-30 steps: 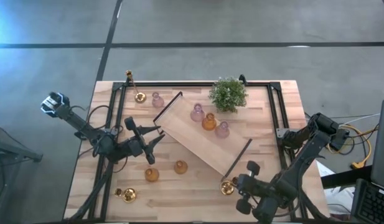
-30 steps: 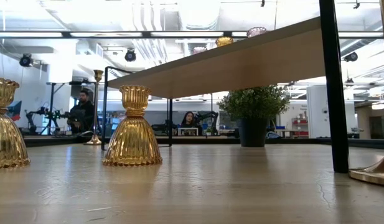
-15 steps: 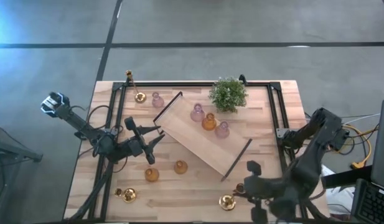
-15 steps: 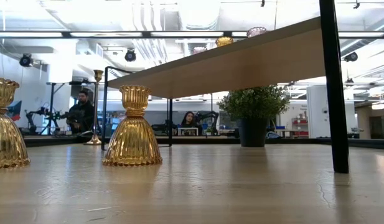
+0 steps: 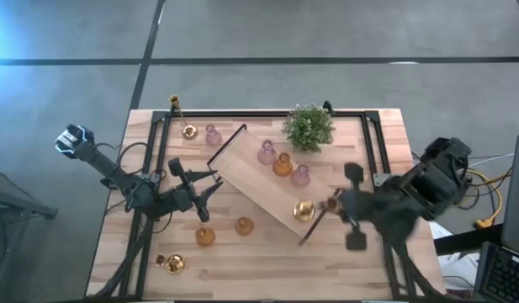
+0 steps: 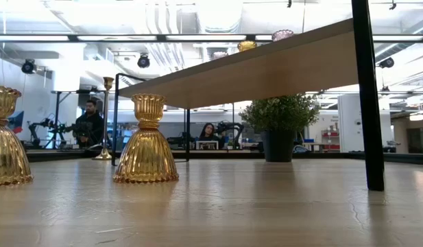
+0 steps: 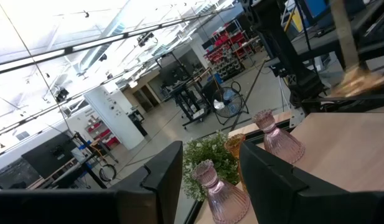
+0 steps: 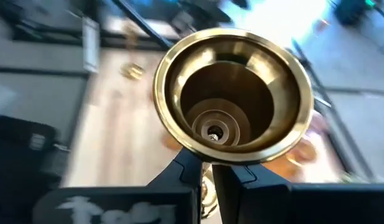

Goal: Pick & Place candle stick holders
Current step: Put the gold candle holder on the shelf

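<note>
Three glass holders (image 5: pixel 282 163) stood on the tray (image 5: pixel 251 178). The right gripper (image 5: pixel 325 206), clamped on a brass holder (image 5: pixel 304 210), hovered at the tray's 4 o'clock end. The left gripper (image 5: pixel 210 184) waited part-open at 9 o'clock. Six stayed on the surface (image 5: pixel 267 261).

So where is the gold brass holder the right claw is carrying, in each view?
High view: the gold brass holder sits over the wooden tray's lower right end, left of the right claw.
Low view: not in it.
Left wrist view: a gold blur at the upper right edge may be it; I cannot tell.
Right wrist view: centre, cup mouth facing the camera.
Shared landmark: the potted plant.
</note>
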### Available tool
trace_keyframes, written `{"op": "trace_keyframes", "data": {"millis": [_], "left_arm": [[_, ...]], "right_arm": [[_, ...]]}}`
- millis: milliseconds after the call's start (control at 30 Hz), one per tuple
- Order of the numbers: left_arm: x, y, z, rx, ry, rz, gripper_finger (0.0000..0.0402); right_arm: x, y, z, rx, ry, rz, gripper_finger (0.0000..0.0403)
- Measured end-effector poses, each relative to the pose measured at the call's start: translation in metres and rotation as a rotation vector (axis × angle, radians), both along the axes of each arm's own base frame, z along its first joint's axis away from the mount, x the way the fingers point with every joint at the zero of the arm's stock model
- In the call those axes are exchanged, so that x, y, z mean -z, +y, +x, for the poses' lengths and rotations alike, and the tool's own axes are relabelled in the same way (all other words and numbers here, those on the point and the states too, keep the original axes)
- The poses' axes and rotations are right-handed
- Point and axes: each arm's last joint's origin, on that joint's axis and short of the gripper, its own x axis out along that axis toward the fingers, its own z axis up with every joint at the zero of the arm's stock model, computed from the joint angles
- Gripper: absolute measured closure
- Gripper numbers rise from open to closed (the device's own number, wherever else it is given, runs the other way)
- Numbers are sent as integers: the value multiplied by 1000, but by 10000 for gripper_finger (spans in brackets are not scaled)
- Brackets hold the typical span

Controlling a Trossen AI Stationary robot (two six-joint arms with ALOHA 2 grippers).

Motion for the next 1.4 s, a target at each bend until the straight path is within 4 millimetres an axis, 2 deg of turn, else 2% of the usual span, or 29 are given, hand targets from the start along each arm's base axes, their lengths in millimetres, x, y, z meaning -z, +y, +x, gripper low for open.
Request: {"op": "trace_keyframes", "data": {"millis": [200, 467, 667, 833, 1067, 1167, 1400], "left_arm": [[0, 0, 0, 0, 0, 1, 239], [0, 0, 0, 0, 1, 1, 239], [0, 0, 0, 0, 1, 2, 239], [0, 0, 0, 0, 1, 2, 239], [0, 0, 0, -1, 4, 8, 239], [0, 0, 0, -1, 4, 8, 239], [0, 0, 0, -2, 4, 13, 239]], "right_arm": [[5, -28, 14, 35, 114, 28, 391], [10, -34, 15, 46, 151, 13, 392], [20, -43, 10, 97, 168, 29, 392], [22, -52, 7, 92, 91, 71, 392], [39, -65, -10, 117, 53, 142, 392], [43, -67, -15, 109, 7, 168, 392], [59, -69, -18, 120, 43, 155, 392]]}}
